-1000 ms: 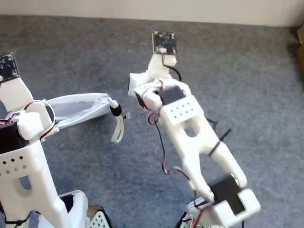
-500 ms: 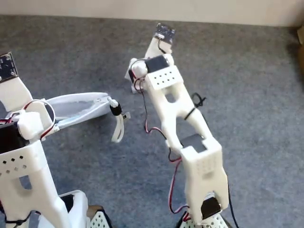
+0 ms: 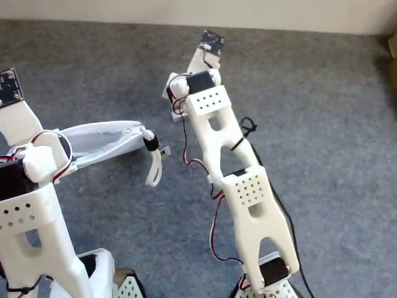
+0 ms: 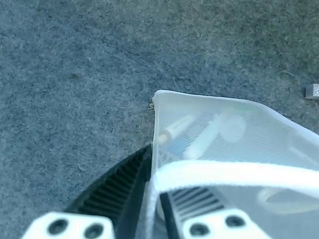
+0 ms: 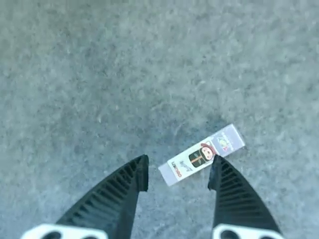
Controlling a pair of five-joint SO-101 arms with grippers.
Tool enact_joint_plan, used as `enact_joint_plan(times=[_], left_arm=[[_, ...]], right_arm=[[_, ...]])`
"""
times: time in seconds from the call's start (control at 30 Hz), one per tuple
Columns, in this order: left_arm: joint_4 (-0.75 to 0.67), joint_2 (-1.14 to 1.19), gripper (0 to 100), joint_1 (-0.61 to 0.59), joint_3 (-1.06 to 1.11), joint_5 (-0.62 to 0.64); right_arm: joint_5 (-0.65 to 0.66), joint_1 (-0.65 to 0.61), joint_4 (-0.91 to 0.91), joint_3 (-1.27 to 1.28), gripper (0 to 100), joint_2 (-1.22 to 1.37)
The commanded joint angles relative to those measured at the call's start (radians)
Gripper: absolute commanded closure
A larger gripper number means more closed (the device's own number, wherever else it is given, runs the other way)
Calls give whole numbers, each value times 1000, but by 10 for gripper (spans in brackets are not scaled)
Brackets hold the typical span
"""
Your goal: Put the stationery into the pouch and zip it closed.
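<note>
The right arm (image 3: 229,161) has unfolded: a second ago its elbow was bent down toward the lower right of the high view, and it now lies stretched in one long line from the bottom centre to the upper centre of the frame. The left arm (image 3: 31,205) and the pouch (image 3: 102,139) have stayed where they were.

In the right wrist view, the right gripper (image 5: 179,163) stands partly open just above the grey carpet (image 5: 99,59). Its two black fingers are apart and grip nothing. Between their tips lies a small eraser (image 5: 202,155) with a printed sleeve, tilted across the gap. One end is close to the finger at the lower right of that frame, though whether they touch cannot be told.

The left gripper (image 4: 157,184) is clenched on the edge of the white mesh pouch (image 4: 224,134), whose rim band crosses the lower part of the left wrist view. Through the mesh show two pale pens (image 4: 204,139) lying inside.

In the high view the pouch sits at the left, stretching from the left arm's wrist toward the frame's middle. Its mouth edge faces up, and a bundled white cable lies at its right end on the carpet.
</note>
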Motion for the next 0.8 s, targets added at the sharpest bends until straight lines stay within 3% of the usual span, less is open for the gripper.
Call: enact_joint_plan(times=[0.0,0.77], left_arm=[[-17,-7,994,-18,27,12],[-17,-7,994,-18,36,9]], right_arm=[[-12,16,5,-70,817,-8],[-14,50,-67,-71,817,148]])
